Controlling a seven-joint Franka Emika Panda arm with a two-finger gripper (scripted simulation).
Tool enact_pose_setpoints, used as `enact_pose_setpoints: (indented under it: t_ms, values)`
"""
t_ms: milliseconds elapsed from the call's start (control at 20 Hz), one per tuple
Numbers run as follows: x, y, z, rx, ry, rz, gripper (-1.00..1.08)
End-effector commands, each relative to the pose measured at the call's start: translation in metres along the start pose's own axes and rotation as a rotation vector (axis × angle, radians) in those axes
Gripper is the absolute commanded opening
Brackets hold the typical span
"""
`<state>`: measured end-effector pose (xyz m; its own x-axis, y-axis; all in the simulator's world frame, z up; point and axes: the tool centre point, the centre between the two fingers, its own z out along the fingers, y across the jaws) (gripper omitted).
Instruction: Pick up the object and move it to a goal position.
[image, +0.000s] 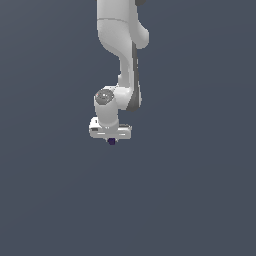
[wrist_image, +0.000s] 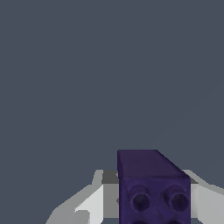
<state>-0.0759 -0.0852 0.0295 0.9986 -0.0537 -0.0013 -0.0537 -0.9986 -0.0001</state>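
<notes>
One white arm (image: 120, 65) reaches down the middle of the exterior view, its claw (image: 111, 139) clenched on the object (image: 112, 141), a tiny dark purple block showing just under the claw body. Plain grey-blue ground (image: 200, 200) spreads on every side, with open room toward both the exterior view's left and right and no edge visible.

In the wrist view, the object (wrist_image: 153, 188) sits between the white fingers (wrist_image: 89, 205), holes marking its near face. The grey surface (wrist_image: 87, 65) beyond shows no obstacle.

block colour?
Dark purple block, with round holes on one face; wrist view shows it best.
</notes>
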Motion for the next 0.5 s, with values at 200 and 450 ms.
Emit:
enact_pose_setpoints:
  t_ms: [200,450]
  values:
    - [0.013,0.002,-0.027,0.0,0.001,0.0,-1.0]
    - [0.029,0.004,-0.061,0.0,0.001,0.0,-1.0]
